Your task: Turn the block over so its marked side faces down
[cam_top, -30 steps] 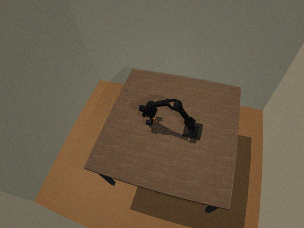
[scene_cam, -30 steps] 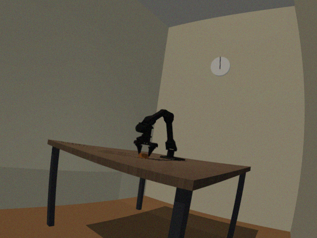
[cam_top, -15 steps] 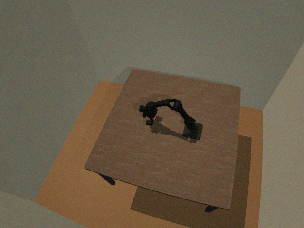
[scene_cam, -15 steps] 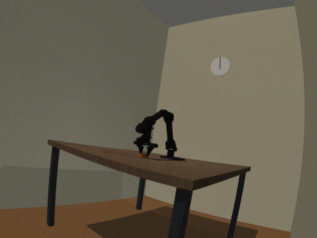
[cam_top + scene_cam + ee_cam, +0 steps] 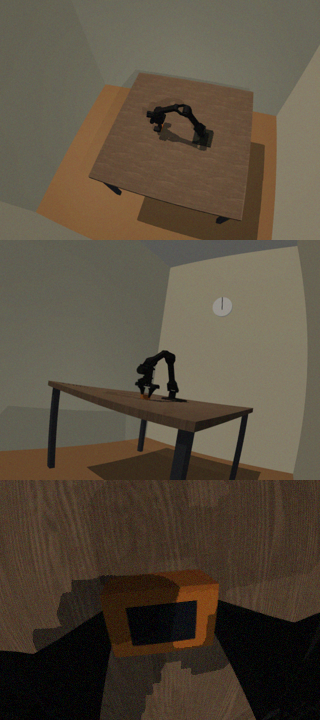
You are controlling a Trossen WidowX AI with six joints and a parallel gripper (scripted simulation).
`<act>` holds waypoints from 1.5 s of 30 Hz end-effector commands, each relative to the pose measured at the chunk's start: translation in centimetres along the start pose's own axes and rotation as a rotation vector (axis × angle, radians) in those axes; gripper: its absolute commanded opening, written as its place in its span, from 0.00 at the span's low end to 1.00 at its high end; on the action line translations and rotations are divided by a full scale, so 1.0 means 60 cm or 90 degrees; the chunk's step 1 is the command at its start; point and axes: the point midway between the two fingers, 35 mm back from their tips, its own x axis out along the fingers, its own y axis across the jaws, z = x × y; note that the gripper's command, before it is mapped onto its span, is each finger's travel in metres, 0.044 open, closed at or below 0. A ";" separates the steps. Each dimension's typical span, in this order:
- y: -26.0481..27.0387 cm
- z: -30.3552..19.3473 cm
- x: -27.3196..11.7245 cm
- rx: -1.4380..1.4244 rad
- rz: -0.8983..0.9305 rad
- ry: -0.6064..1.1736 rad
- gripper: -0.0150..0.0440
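Now the table (image 5: 206,418) spreads wide under the pincer (image 5: 146,395), whose two fingers reach straight down and are clamped on the block (image 5: 160,612), the orange piece sitting between their tips on the wood with its dark marked face turned up toward the wrist. The risk, as I judge it, is slip: a shallow bite on smooth sides could let the block twist or drop during the turn, landing on an edge or with the mark showing.

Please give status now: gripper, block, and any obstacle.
Gripper shut on the orange block. Block low on the table, dark marked side facing up. No obstacle seen nearby.
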 end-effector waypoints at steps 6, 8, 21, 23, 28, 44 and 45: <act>0.001 0.001 -0.044 0.002 0.002 -0.004 0.25; 0.001 0.002 -0.044 0.002 0.002 -0.010 0.25; 0.001 0.007 -0.033 0.001 0.000 -0.129 0.25; 0.001 0.007 -0.032 0.001 0.000 -0.147 0.25; 0.001 0.006 -0.030 0.001 0.000 -0.193 0.25; 0.001 -0.006 -0.031 0.002 0.001 -0.341 0.25; 0.001 -0.007 -0.031 0.002 0.001 -0.349 0.25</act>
